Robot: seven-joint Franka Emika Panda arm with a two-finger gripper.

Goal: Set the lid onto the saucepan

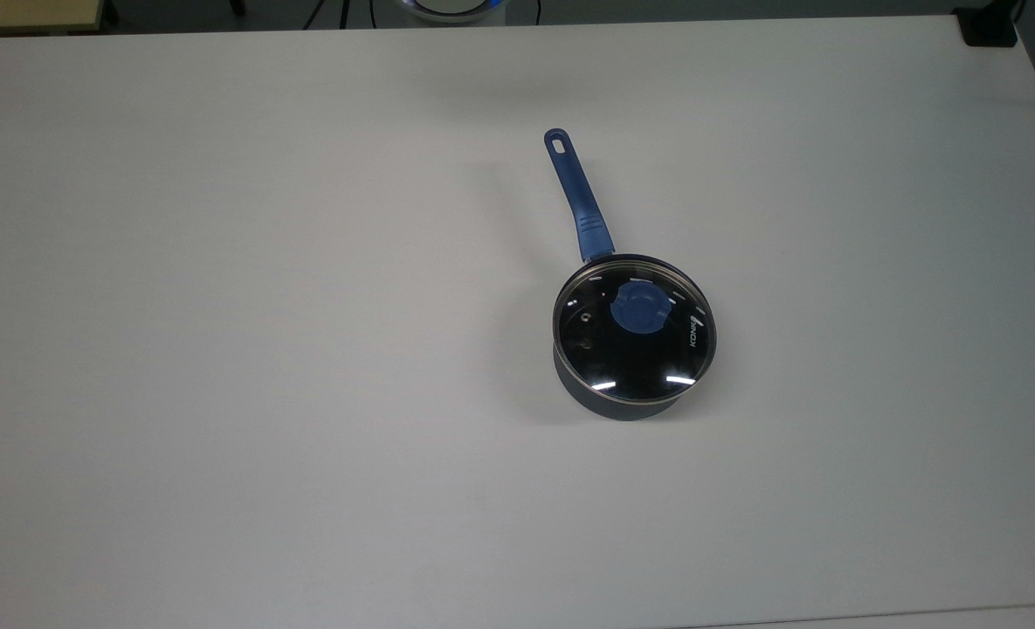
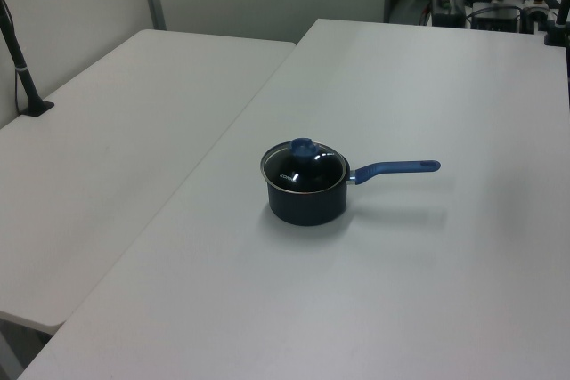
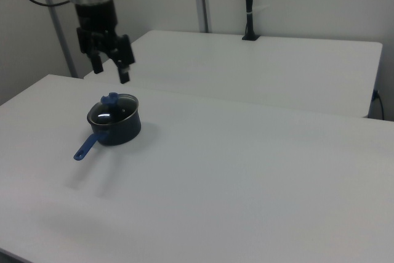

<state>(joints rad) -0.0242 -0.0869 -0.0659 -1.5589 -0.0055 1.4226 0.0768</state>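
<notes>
On the white table, a little toward the top view's right of centre, stands the saucepan with the lid seated flat on its rim. Bright glints show on the glass, and the blue knob sits at the lid's middle, with a small vent hole off toward the top view's left. From the pan's far side the long blue handle reaches up the top view, tilted slightly left, with the hole at its tip. In the left view the saucepan rests near the middle of the table, its lid level and its handle pointing to the left view's right. A second white table lies beside it on the left view's left.

In the right view the saucepan sits toward the right view's left, lid on, handle slanting down toward the camera. Nearer the camera and higher, the gripper hangs in the air off the handle's side of the pan, well clear of the lid, its two dark fingers spread apart and holding nothing. Behind it stand another table and a black post.
</notes>
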